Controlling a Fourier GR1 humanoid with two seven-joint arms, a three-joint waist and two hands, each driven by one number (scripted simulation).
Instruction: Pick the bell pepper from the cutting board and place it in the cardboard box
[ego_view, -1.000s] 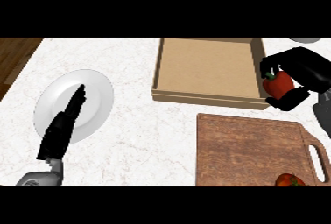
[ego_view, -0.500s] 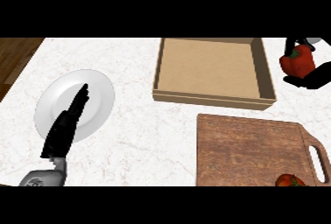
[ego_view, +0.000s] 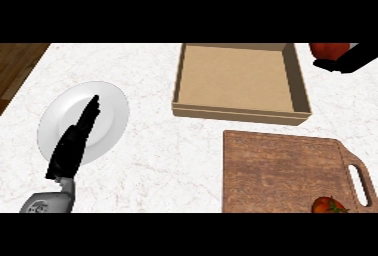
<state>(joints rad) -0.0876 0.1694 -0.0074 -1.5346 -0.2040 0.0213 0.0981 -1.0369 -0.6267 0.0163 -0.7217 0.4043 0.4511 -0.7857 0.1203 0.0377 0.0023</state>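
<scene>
Near right, the cutting board (ego_view: 291, 172) bears only a small red item (ego_view: 325, 205) at its near edge. Near left, the left hand (ego_view: 76, 142) rests straight-fingered over a white plate (ego_view: 111, 107). Far right, the right hand (ego_view: 347, 60) clasps the bell pepper (ego_view: 328, 49) beside the cardboard box (ego_view: 238, 80) (lifted; placing remains).

Colours on the counter, as we log them

We note a white marble counter (ego_view: 155, 165) with faint grey veins, a plain white plate (ego_view: 111, 107), a tan cardboard box (ego_view: 236, 75), and a reddish-brown wood-grain cutting board (ego_view: 284, 175). The left hand (ego_view: 74, 145) is black, its forearm grey; the right hand (ego_view: 347, 60) black, against a red bell pepper (ego_view: 328, 50). A red, green-stemmed item (ego_view: 328, 205) sits lower right.
</scene>
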